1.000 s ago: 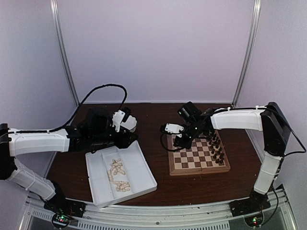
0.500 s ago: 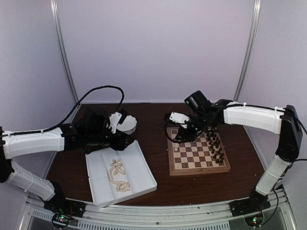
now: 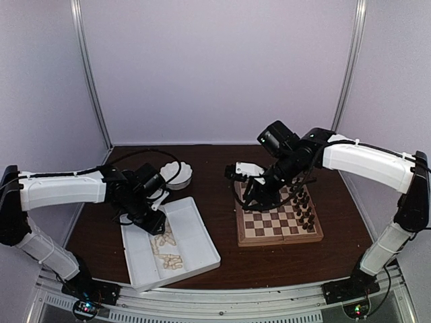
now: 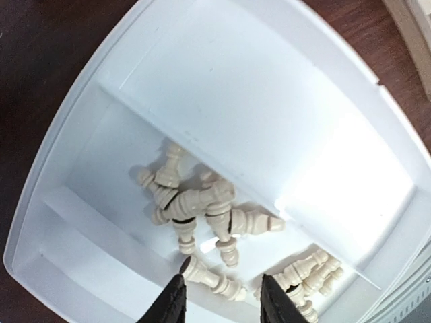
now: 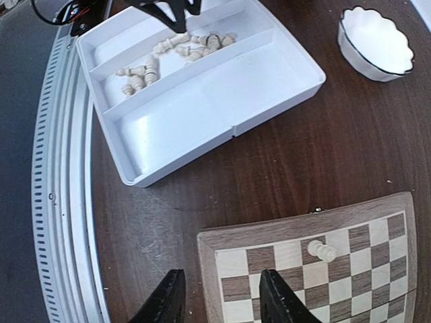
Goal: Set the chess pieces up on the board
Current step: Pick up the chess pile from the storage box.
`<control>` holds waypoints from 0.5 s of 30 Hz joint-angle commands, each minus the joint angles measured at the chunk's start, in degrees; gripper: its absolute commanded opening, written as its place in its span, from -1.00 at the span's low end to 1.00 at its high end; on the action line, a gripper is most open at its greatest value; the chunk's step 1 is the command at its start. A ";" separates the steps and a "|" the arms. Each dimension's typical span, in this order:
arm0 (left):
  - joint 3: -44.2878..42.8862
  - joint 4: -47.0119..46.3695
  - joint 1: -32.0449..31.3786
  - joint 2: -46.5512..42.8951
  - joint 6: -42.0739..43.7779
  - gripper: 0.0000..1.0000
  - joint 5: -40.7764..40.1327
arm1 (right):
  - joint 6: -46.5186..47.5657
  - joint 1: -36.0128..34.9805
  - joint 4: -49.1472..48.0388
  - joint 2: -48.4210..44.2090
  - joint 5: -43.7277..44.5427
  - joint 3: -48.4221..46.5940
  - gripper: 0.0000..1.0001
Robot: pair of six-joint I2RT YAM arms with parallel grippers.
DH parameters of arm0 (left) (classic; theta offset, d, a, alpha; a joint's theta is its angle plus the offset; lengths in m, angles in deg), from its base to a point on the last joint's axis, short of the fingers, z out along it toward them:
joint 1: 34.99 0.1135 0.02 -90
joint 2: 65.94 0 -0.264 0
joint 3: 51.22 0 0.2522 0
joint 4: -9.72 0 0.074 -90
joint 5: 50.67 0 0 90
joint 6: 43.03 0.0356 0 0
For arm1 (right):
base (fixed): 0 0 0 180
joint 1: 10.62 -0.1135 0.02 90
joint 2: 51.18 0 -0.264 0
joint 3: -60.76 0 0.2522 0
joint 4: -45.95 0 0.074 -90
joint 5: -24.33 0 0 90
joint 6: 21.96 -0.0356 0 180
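Dark table (image 3: 215, 161) bears white tray (image 3: 195, 225) and scalloped bowl (image 3: 179, 173); left gripper (image 4: 222, 303) gapes empty over cream chess pieces (image 4: 202, 202), right gripper (image 5: 219, 299) likewise above board (image 5: 249, 259).

A dark brown wooden table (image 3: 222, 259) carries three things directly: a white divided tray (image 3: 199, 232) at about eight o'clock, a checked wooden chessboard (image 3: 279, 237) at three o'clock, and a small white scalloped bowl (image 3: 179, 173) at ten o'clock, near the tray but apart from it.

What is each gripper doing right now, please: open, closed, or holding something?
Left gripper: open, empty, above the cream chess pieces in the white tray.
Right gripper: open, empty, at the edge of the board.
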State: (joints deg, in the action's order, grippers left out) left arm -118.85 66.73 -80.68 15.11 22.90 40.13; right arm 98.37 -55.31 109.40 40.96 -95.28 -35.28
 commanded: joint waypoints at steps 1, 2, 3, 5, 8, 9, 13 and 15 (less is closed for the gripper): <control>-4.73 6.29 0.43 3.88 -5.79 -0.22 -4.80 | 1.09 -1.90 2.72 -1.40 -1.79 -0.33 -0.18; -5.43 6.65 0.46 4.83 -6.78 -0.21 -5.40 | 1.06 -2.10 2.49 -1.57 -1.70 0.13 -0.18; -6.23 6.74 0.47 5.72 -7.10 -0.19 -5.50 | 1.05 -2.20 2.24 -1.81 -1.61 0.57 -0.18; -7.02 6.09 0.47 7.49 -5.49 -0.18 -5.38 | 1.01 -2.33 1.69 -2.32 -1.61 1.24 -0.19; -7.39 3.69 0.56 9.07 0.71 -0.23 -5.36 | 1.05 -2.33 1.26 -2.95 -1.61 2.04 -0.19; -7.35 2.68 0.74 9.38 3.26 -0.24 -4.64 | 1.09 -2.33 1.17 -3.14 -1.67 2.26 -0.19; -6.80 -0.87 2.63 10.23 10.09 -0.27 -0.89 | 1.14 -2.33 0.88 -3.55 -1.98 2.98 -0.19; -6.22 -2.61 3.05 10.59 13.58 -0.28 1.91 | 1.14 -2.34 0.56 -3.90 -2.10 3.56 -0.19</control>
State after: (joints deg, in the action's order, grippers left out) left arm -124.93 69.05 -78.98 24.91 27.88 37.79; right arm 99.20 -57.52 110.52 39.08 -96.30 -33.03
